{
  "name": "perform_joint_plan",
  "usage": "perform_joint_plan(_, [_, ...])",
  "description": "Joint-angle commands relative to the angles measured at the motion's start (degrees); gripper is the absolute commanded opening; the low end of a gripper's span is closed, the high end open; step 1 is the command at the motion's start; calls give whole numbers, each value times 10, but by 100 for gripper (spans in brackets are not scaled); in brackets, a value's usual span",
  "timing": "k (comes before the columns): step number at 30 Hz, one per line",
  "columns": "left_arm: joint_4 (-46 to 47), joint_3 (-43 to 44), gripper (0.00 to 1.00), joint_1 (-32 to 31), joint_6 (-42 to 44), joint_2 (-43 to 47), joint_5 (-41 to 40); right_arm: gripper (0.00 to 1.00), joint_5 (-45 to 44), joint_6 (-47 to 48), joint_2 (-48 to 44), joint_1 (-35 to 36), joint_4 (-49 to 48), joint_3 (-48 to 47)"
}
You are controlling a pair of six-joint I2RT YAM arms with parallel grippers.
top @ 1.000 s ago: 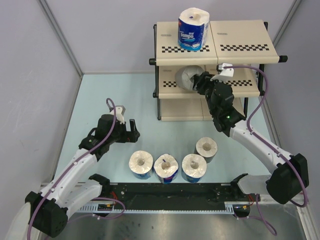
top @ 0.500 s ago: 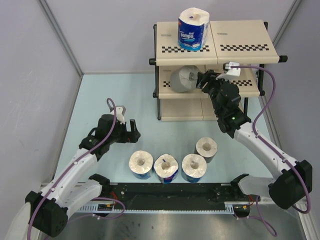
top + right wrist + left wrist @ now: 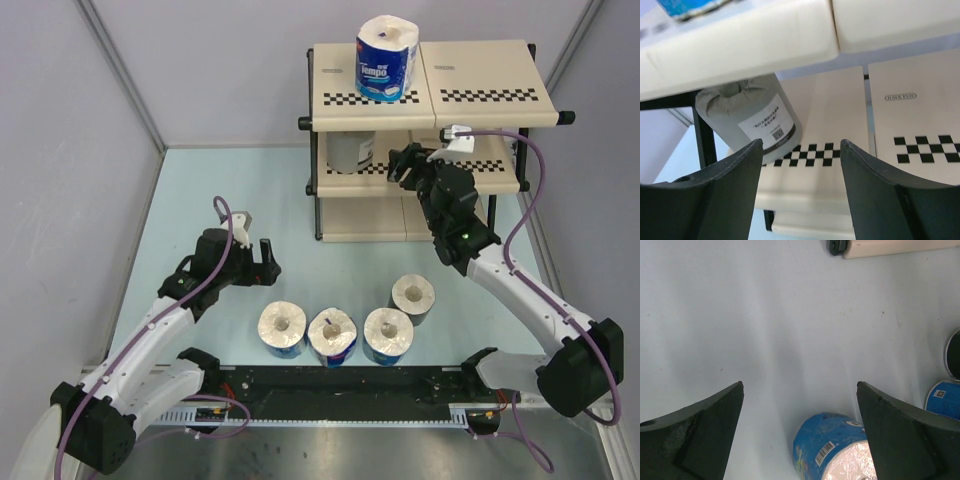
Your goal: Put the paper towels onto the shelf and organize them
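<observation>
1. Table (image 3: 230, 200): pale blue top. It carries the shelf at the far right and 4 rolls near your arm bases.

2. Shelf (image 3: 480, 80): 3 beige tiers in a black frame, with checkered strips along the front edges.

3. Your right gripper (image 3: 400, 163): it is reached to the front of the middle tier. Its jaws are apart with nothing between them, and the wrist view shows shelf panel and the grey roll's lower edge through the gap.

4. Your left gripper (image 3: 264, 258): it hangs over bare table at left, well apart from the shelf. Its jaws are spread wide and hold nothing.

5. Tempo roll (image 3: 385, 58): blue wrapper, upright on the top tier at its left end.

6. Grey roll (image 3: 350, 152): upright on the middle tier at its left end, just left of your right gripper and apart from it.

7. Near row: 3 blue-wrapped rolls (image 3: 333, 336) stand side by side, cores up.

8. Dark-wrapped roll (image 3: 413, 298): just behind the rightmost roll of that row.
</observation>
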State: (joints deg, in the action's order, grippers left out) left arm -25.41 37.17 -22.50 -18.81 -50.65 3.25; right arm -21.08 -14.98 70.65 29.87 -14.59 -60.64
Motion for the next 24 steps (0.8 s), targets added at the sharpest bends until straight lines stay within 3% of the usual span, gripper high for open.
perform_joint_plan(1, [11, 16, 100, -3, 9, 0, 5, 69, -3, -14, -44, -2, 59, -24])
perform_joint_plan(7, [11, 16, 100, -3, 10, -1, 10, 73, -4, -57, -127, 25, 231, 10])
perform_joint_plan(11, [11, 16, 100, -3, 9, -2, 10, 75, -66, -95, -219, 73, 335, 49])
perform_joint_plan(14, [11, 17, 100, -3, 10, 0, 8, 76, -99, -188, -259, 91, 481, 87])
perform_joint_plan(17, [10, 17, 100, -3, 10, 0, 4, 77, -102, -278, -306, 99, 552, 137])
perform_joint_plan(21, [11, 16, 100, -3, 10, -1, 12, 80, -92, -335, -354, 101, 574, 244])
perform_joint_plan(24, [12, 16, 100, -3, 9, -4, 18, 80, -80, -351, -363, 101, 570, 271])
